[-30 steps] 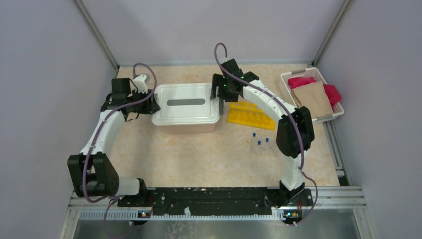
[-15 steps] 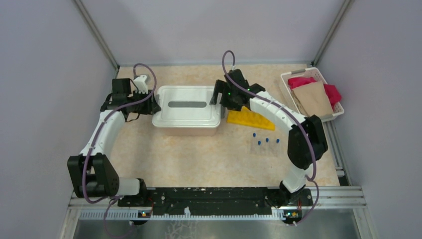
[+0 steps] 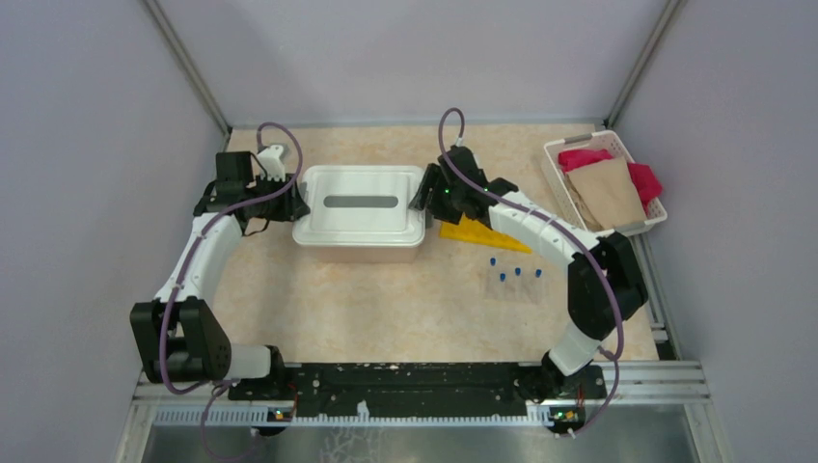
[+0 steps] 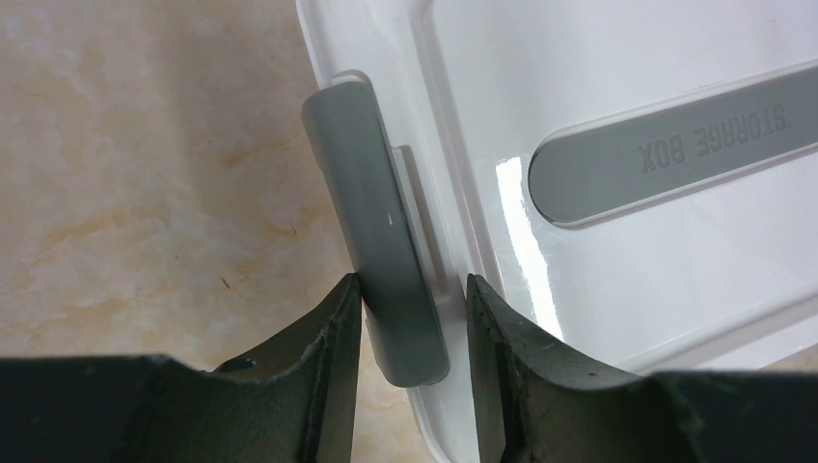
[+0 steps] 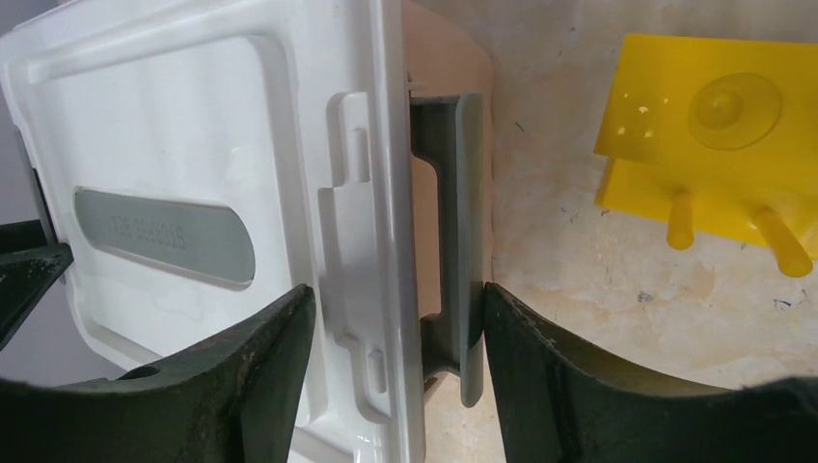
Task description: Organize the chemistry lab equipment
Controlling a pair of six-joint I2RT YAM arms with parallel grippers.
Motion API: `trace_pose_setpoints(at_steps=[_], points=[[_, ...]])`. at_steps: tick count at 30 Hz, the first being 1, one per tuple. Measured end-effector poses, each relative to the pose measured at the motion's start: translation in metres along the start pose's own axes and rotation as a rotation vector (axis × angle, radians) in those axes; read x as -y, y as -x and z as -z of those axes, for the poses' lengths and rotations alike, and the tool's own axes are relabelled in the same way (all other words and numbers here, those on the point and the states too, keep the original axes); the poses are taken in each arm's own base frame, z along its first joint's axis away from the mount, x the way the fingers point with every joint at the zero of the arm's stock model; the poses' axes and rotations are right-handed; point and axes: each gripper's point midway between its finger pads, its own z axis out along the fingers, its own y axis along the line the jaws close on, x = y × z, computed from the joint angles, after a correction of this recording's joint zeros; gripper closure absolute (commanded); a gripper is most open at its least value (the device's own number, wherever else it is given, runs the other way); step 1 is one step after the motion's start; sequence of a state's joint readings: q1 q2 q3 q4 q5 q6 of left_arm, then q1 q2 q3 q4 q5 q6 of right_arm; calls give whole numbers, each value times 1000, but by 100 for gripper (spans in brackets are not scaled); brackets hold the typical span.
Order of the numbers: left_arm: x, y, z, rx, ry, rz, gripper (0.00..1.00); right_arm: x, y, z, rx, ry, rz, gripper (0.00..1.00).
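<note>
A white lidded storage box (image 3: 359,181) stands mid-table. My left gripper (image 3: 295,204) is closed narrowly on the box's grey left latch (image 4: 376,241), which lies flat against the lid. My right gripper (image 3: 425,197) is open and straddles the lid's right edge and the grey right latch (image 5: 461,241); its outer finger (image 5: 540,367) touches the latch, which stands away from the box. The yellow tube rack (image 3: 475,232) lies right of the box, partly under my right arm, and shows in the right wrist view (image 5: 714,106). Four blue-capped tubes (image 3: 516,273) lie near it. The flask and the squeeze bottle are out of view.
A white basket (image 3: 554,150) of pink and tan cloths stands at the back right corner. Purple walls close in the left, back and right sides.
My right arm has swung a little toward the front, keeping its gripper over the box's right latch. The left arm has not moved.
</note>
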State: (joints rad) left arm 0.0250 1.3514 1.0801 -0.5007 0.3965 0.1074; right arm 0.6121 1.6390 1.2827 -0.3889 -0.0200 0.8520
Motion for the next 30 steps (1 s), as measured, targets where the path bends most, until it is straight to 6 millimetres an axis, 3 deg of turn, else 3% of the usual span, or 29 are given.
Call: trace_pose_setpoints(at_steps=[13,17,19,28,30], points=[[-1,1,0,2,0,-25,61,3,-1,-1,4,-11,12,48],[0,1,0,3,-7,-33,61,3,0,1,17,-36,45,70],[0,1,0,3,-10,-39,61,2,1,2,28,-59,70,74],[1,3,0,9,-22,-49,62,0,4,7,75,-138,158,74],[1,3,0,10,-23,-51,62,-3,4,8,84,-154,189,66]])
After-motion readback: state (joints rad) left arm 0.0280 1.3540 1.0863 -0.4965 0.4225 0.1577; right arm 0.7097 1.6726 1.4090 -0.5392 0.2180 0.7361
